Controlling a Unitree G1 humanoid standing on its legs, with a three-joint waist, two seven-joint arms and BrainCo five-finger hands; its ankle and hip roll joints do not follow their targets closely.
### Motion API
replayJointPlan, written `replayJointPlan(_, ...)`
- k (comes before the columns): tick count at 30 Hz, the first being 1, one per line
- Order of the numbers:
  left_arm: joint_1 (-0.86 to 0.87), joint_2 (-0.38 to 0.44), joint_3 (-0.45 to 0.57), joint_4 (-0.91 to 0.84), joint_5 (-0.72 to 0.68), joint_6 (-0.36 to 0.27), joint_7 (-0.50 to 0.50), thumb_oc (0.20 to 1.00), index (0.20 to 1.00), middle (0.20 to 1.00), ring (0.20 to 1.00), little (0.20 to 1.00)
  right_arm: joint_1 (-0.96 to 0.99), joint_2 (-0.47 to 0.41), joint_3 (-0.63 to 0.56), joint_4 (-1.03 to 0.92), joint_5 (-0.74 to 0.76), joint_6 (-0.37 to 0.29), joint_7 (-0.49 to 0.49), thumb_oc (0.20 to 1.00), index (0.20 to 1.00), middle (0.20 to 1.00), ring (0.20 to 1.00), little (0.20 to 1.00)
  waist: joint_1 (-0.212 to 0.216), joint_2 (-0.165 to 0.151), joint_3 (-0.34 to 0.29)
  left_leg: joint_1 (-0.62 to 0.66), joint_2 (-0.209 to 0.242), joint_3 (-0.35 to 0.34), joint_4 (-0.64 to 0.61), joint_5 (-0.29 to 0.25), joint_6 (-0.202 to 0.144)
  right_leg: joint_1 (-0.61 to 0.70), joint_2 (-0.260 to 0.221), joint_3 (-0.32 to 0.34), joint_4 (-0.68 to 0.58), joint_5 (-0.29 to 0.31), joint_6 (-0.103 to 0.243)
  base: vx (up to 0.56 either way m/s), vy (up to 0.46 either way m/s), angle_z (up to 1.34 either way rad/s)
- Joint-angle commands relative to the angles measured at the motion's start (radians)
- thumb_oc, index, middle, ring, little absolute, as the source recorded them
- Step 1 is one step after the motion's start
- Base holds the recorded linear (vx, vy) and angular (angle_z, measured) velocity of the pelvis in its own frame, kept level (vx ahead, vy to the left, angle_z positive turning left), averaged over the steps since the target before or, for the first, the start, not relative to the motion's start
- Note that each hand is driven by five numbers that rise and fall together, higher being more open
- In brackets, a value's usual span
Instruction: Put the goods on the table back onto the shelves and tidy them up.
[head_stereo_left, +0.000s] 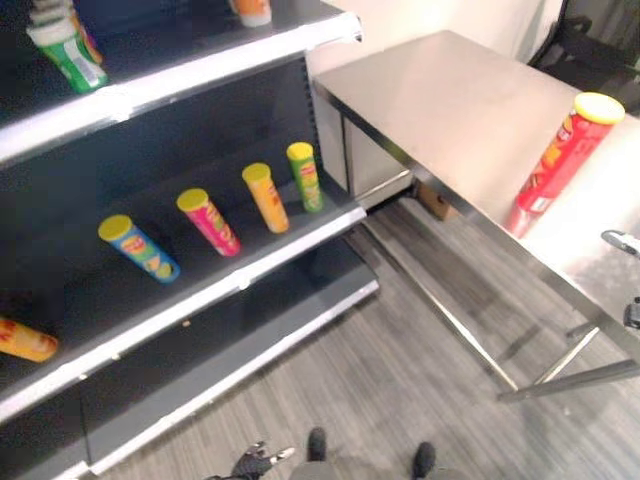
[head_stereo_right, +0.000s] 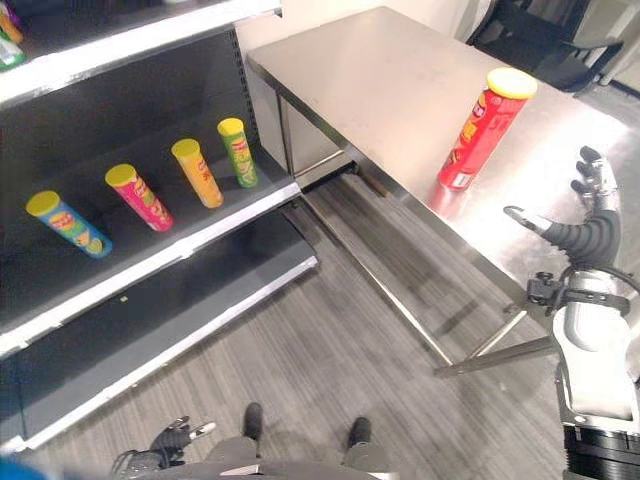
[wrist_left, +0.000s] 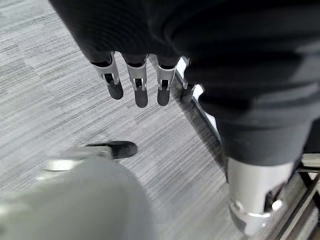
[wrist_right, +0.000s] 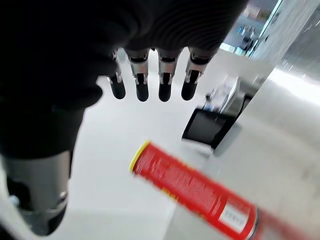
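Grey plank floor (head_stereo_left: 380, 380) under steel table (head_stereo_left: 470, 110)

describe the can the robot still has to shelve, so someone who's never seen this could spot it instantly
Start at the bare stainless steel table to the right of the dark shelving unit. Standing upright near the table's front edge is a tall red cylindrical chip can with a yellow lid, just ahead of the open right hand. It is the lone can on the table; the other cans sit on the shelf.

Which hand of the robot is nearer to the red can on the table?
The right. The right hand hovers open over the table's near edge, beside the red can without touching it. The left hand hangs low near the floor, far from it.
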Motion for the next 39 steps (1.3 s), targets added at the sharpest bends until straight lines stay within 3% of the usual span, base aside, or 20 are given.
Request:
replayJointPlan(1,-0.054,0.101,-0.005,0.015,-0.003,-0.025,0.004,1.0,1.0,1.0,1.0,1.0,-0.065,-0.013,-0.048,-0.003,-0.026,-0.027,-0.044,1.0,1.0,1.0,1.0,1.0,0.015,-0.094,0.027,0.006,-0.072,0.014,0.06,-0.155,0.084,0.025,-0.032,0.053,0.012,-0.111,0.002,0.06,0.134,-0.25)
replayJointPlan(9,-0.021,0.123,0.026,0.04,0.011,-0.023,0.017,1.0,1.0,1.0,1.0,1.0,-0.107,-0.099,-0.065,0.124,-0.072,0.018,-0.103,1.0,1.0,1.0,1.0,1.0,0.046,-0.087,0.004,0.068,-0.091,0.054,0.005,-0.159,0.103,0.036,-0.063,0.057,0.012,-0.097,0.028,0.04,0.087,-0.1)
replayJointPlan(13,-0.007,0.133,0.016,0.051,0.006,-0.019,0.02,1.0,1.0,1.0,1.0,1.0,-0.21,-0.269,-0.004,0.36,-0.114,0.074,-0.144,1.0,1.0,1.0,1.0,1.0,0.077,-0.102,-0.008,0.078,-0.09,0.043,0.005,-0.16,0.1,0.055,-0.066,0.038,0.012,-0.104,0.029,0.0,-0.006,0.01)
replayJointPlan(17,0.004,0.136,0.005,0.055,0.0,-0.018,0.018,1.0,1.0,1.0,1.0,1.0,-0.27,-0.314,0.026,0.483,-0.078,0.079,-0.15,1.0,1.0,1.0,1.0,1.0,0.09,-0.106,-0.016,0.081,-0.088,0.029,0.005,-0.159,0.095,0.068,-0.063,0.021,0.012,-0.112,0.027,0.02,-0.045,0.09)
replayJointPlan(23,0.012,0.15,-0.033,0.051,-0.024,-0.019,0.013,1.0,1.0,1.0,1.0,1.0,-0.486,-0.432,0.178,0.734,0.012,0.087,-0.117,1.0,1.0,1.0,1.0,1.0,0.119,-0.113,-0.02,0.08,-0.084,0.013,0.005,-0.152,0.085,0.079,-0.059,0.002,0.012,-0.121,0.024,0.0,-0.046,0.08)
replayJointPlan(26,0.017,0.153,-0.035,0.051,-0.029,-0.019,0.009,1.0,1.0,1.0,1.0,1.0,-0.547,-0.447,0.228,0.796,0.055,0.082,-0.093,1.0,1.0,1.0,1.0,1.0,0.12,-0.11,-0.022,0.08,-0.085,0.007,0.005,-0.15,0.082,0.084,-0.058,-0.007,0.012,-0.125,0.023,0.0,-0.034,0.06)
replayJointPlan(32,0.022,0.174,-0.056,0.056,-0.043,-0.024,0.01,1.0,1.0,1.0,1.0,1.0,-0.797,-0.483,0.448,1.013,0.091,0.1,-0.029,1.0,1.0,1.0,1.0,1.0,0.146,-0.106,-0.025,0.075,-0.086,-0.012,0.005,-0.143,0.075,0.093,-0.056,-0.027,0.012,-0.131,0.02,0.02,-0.037,0.12)
replayJointPlan(39,0.024,0.179,-0.062,0.041,-0.054,-0.031,0.017,1.0,1.0,1.0,1.0,1.0,-0.91,-0.486,0.549,1.091,0.059,0.113,-0.02,1.0,1.0,1.0,1.0,1.0,0.16,-0.101,-0.017,0.059,-0.089,-0.035,0.005,-0.136,0.074,0.09,-0.056,-0.041,0.012,-0.132,0.018,0.02,-0.022,0.11)
